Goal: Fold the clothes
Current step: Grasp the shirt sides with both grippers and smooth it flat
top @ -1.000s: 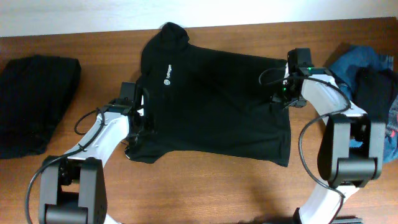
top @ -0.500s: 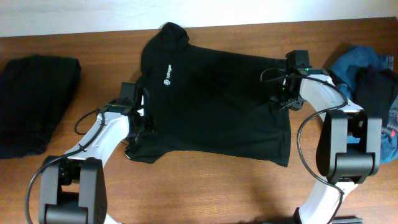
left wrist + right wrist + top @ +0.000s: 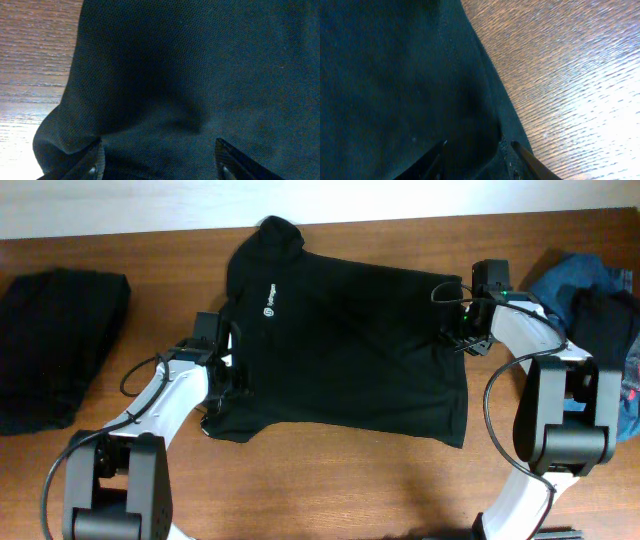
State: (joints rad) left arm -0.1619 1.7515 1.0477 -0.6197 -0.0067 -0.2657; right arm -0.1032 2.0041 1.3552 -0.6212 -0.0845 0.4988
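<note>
- Overhead: table (image 3: 330,490) carries a black T-shirt (image 3: 340,350) spread flat at its middle.
- Black garment (image 3: 55,345) at the left edge, denim piece (image 3: 575,280) at the right edge.
- My left gripper (image 3: 160,160) is wide open, holding nothing, on the shirt's left edge.
- My right gripper (image 3: 477,160) is half open astride the shirt's right edge.

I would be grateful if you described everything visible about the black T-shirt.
The T-shirt is plain black, fine-knit fabric with a small white logo. It lies spread flat, slightly wrinkled, on the wooden table, one sleeve pointing to the far edge. The left gripper stands at its left edge and the right gripper at its right edge, each with fingers apart astride the cloth.
</note>
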